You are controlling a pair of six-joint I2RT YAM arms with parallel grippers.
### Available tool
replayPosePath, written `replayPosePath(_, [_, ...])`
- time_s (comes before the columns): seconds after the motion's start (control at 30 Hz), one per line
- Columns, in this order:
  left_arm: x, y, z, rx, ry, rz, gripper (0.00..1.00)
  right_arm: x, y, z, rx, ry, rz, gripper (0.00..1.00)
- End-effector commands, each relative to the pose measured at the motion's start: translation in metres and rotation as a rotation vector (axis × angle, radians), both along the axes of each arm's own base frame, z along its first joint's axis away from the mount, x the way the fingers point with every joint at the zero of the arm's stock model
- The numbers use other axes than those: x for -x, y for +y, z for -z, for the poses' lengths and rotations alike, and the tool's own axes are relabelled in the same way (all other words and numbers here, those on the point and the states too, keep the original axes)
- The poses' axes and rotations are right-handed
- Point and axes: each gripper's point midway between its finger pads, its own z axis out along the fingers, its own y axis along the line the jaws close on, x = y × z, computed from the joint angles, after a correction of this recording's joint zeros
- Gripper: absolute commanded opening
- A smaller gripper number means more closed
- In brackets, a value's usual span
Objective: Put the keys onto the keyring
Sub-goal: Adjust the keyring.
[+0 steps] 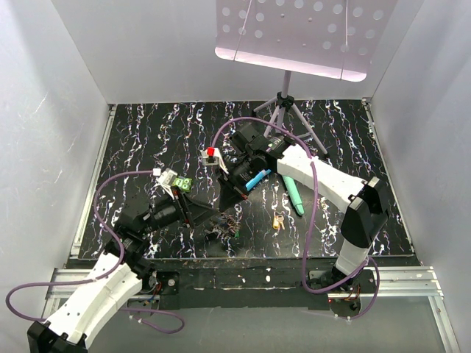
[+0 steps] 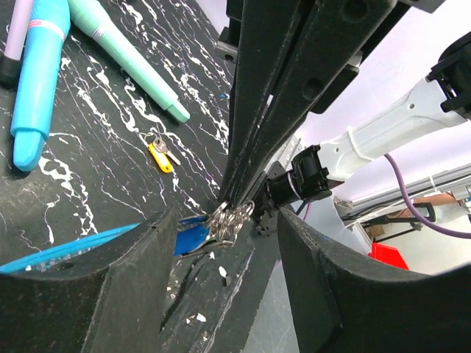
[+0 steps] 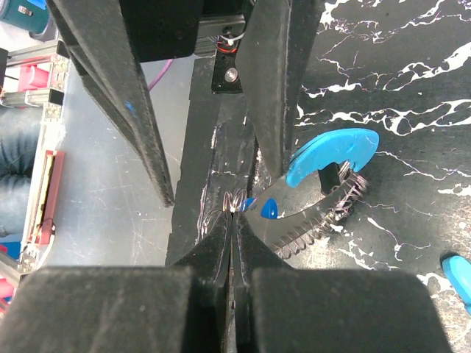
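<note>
The left gripper point(image 2: 224, 243) stands open close to the keyring point(image 3: 316, 213) at the bench's point(image 1: 147, 132) near edge, its thin, springy loop pinched by the closed right gripper point(image 3: 234, 220), and the light yellow key point(image 2: 158, 156) to the right looks best taken by its plastic head.

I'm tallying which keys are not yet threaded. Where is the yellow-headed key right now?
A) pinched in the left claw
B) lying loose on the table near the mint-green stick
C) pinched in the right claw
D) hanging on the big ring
B: the yellow key lies loose on the black table, just off the tip of the mint-green stick, with nothing gripping it.
</note>
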Motion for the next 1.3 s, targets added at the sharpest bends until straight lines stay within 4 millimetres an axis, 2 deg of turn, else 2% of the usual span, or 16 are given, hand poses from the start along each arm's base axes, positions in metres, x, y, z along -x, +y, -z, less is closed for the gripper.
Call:
replayPosePath(0.0, [-0.001, -0.007, -0.005, 0.041, -0.013, 0.028, 0.53, 0.002, 0.003, -0.025, -0.075, -0.018, -0.007, 0.01])
replayPosePath(0.27, [0.004, -0.017, 0.006, 0.031, 0.044, 0.088, 0.42, -0.003, 0.003, -0.024, -0.070, -0.008, 0.009, 0.01])
replayPosePath(0.4, [0.007, -0.017, 0.008, 0.024, 0.052, 0.100, 0.40, -0.005, 0.003, -0.023, -0.065, -0.004, 0.017, 0.01])
replayPosePath(0.77, [0.002, 0.000, 0.011, -0.050, 0.024, -0.010, 0.44, -0.002, 0.003, -0.027, -0.080, 0.020, 0.004, 0.01])
replayPosePath(1.27, [0.012, -0.001, 0.006, -0.018, 0.043, 0.020, 0.41, -0.003, 0.004, -0.023, -0.073, 0.042, 0.015, 0.01])
